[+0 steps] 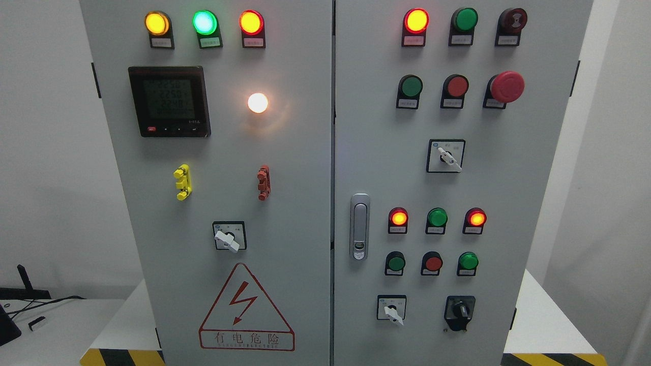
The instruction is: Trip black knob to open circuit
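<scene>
You face a two-door cabinet [305,152] standing on a table [539,315]. On the left door, the meter [169,101] sits upper left, with a rotary switch [229,236] below it and the warning triangle [246,310] lowest. On the right door, the door handle [359,226] lies at its left edge, the mushroom button [506,86] upper right, and the knob [460,311] at the lower right, right of another selector switch [392,308].
</scene>
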